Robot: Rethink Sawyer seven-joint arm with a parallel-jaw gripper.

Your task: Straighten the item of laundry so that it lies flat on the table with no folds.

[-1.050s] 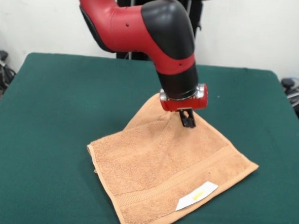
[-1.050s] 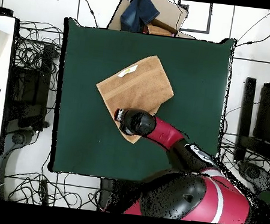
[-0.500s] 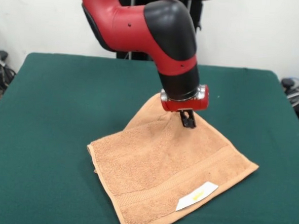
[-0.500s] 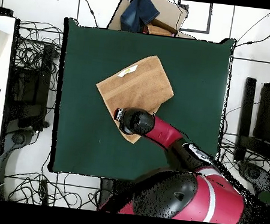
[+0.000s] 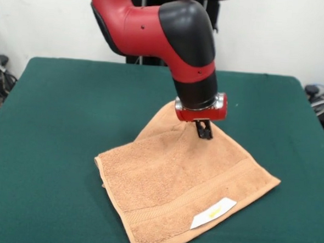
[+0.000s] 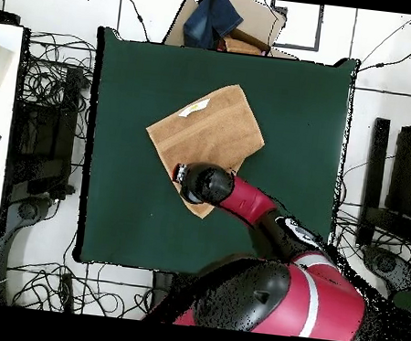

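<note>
Towel (image 5: 185, 192) is found lying roughly mid-counter, a bit toward the front edge of the green counter (image 5: 57, 120), and it's clearly not flat yet. A light orange-tan terry hand towel, folded over on itself: a second layer can be seen peeking out along its left edge, and the far corner lies on the table. A white label with yellow print (image 5: 213, 211) is stuck near the towel's front border band.

Gripper (image 5: 205, 129) is parked near the far right edge of the towel. The fingers look pinched together on the cloth there, with the fabric lying flat beneath them, so it's read as a closed gripper on the towel. From the overhead view the grip itself is hidden under the wrist, so that part can't be double-checked.

What could go wrong from here, as a guess:
- Only a small bit of terry seems to be held, so the cloth could slip out if it's pulled fast or sideways.
- If both layers got pinched together, the fold would just be dragged along instead of opened.
- The whole towel could slide across the felt rather than unfold, since nothing is pinning the front edge.
</note>
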